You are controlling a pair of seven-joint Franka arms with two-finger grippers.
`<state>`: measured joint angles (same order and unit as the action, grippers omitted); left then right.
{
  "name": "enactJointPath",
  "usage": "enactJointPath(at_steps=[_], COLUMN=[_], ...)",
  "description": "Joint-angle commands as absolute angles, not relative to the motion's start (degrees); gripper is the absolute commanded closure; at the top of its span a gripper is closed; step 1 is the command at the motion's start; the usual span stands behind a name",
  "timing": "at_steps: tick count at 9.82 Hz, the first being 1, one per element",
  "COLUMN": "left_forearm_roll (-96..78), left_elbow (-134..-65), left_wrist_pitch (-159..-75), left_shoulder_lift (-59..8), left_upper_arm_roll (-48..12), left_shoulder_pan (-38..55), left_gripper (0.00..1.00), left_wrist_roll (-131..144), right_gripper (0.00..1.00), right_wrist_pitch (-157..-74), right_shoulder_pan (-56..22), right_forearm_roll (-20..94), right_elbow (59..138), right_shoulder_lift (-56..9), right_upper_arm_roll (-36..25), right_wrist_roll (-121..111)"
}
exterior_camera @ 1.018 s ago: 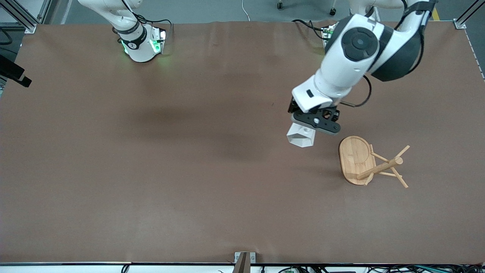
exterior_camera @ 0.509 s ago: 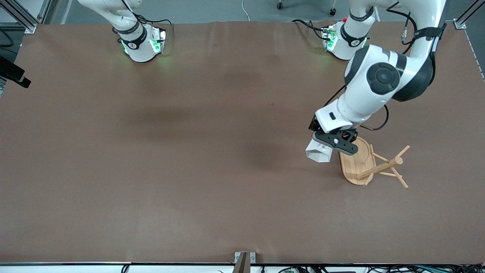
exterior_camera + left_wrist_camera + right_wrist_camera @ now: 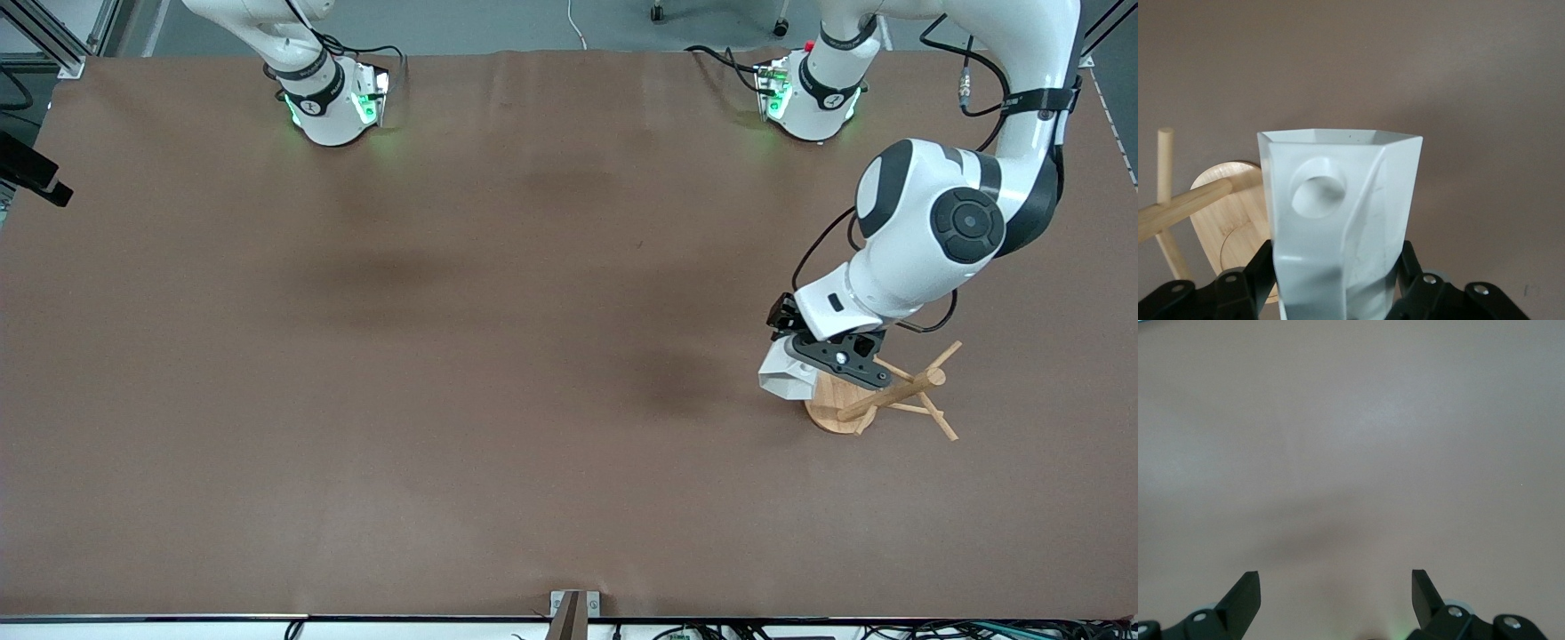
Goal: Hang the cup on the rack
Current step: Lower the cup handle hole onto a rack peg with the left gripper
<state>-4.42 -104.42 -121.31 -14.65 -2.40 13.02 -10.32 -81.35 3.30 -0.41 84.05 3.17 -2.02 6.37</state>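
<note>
My left gripper (image 3: 805, 363) is shut on the white faceted cup (image 3: 786, 376) and holds it in the air over the oval base of the rack (image 3: 834, 413). The cup fills the left wrist view (image 3: 1338, 220), its handle tab with the round hole facing the camera. The bamboo rack stands toward the left arm's end of the table, its central post (image 3: 891, 393) and thin pegs beside the cup. It also shows in the left wrist view (image 3: 1225, 220), partly hidden by the cup. My right gripper (image 3: 1336, 590) is open and empty over bare table; the right arm waits.
The brown table (image 3: 444, 356) stretches wide toward the right arm's end. The arm bases (image 3: 329, 107) stand along the table's edge farthest from the front camera. A small metal bracket (image 3: 573, 604) sits at the nearest edge.
My left gripper has carried the cup toward the rack and nearer the front camera, from beside the base to over it. The right arm has not moved.
</note>
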Motion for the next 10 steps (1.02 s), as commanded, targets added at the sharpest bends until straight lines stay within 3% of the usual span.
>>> enactJointPath(at_steps=[1, 10], left_forearm_roll=[-5.27, -5.27], left_elbow=[-108.01, -110.04], left_wrist_pitch=[-122.17, -120.42], left_shoulder_lift=[-14.33, -11.87], left_upper_arm_roll=[-1.15, 2.11], left_shoulder_pan=[12.92, 12.92], left_gripper=[0.98, 0.98], left_wrist_roll=[-11.34, -10.19], right_gripper=[0.00, 0.00], right_wrist_pitch=[-80.95, -80.95], right_shoulder_pan=[3.08, 3.25], right_forearm_roll=[-1.23, -1.23], right_elbow=[83.32, 83.32], right_shoulder_lift=[2.99, 2.99], right_upper_arm_roll=[-1.93, -1.93], right_wrist_roll=[5.98, 5.98])
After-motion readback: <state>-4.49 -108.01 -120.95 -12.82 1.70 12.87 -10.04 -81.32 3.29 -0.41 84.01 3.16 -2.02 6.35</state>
